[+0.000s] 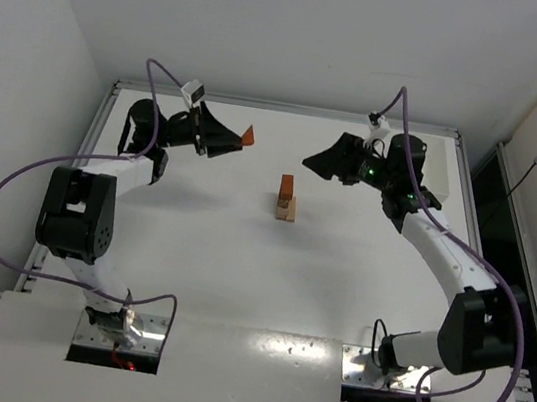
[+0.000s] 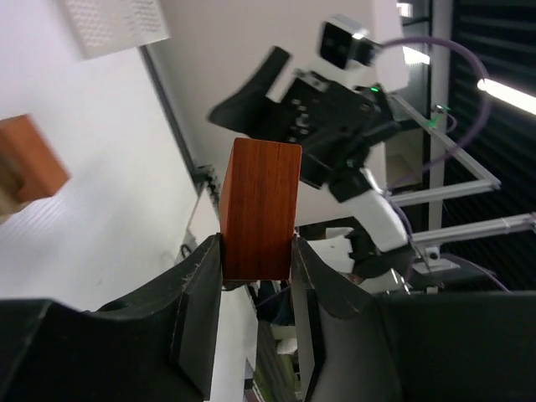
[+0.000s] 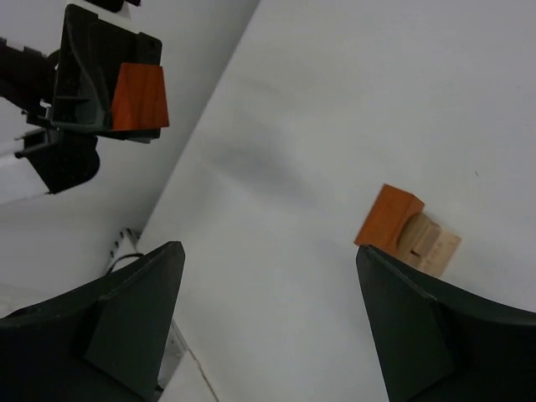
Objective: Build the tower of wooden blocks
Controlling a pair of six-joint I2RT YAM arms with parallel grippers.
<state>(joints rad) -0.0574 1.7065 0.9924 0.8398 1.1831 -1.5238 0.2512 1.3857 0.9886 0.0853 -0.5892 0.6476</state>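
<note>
The left tool pinches a reddish block, likely light and stiff, by its flat sides; the right tool is spread.

White table, metal rail along its far edge. Plain white walls behind and left. Dark gap on the right. Strip light lit beyond the table.

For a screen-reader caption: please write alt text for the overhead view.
A small stack of tan and reddish-brown wood blocks stands in the middle of a white table. To the left of the stack, the left gripper is shut on a raised reddish-brown block. To the right, the right gripper is open and empty.
</note>
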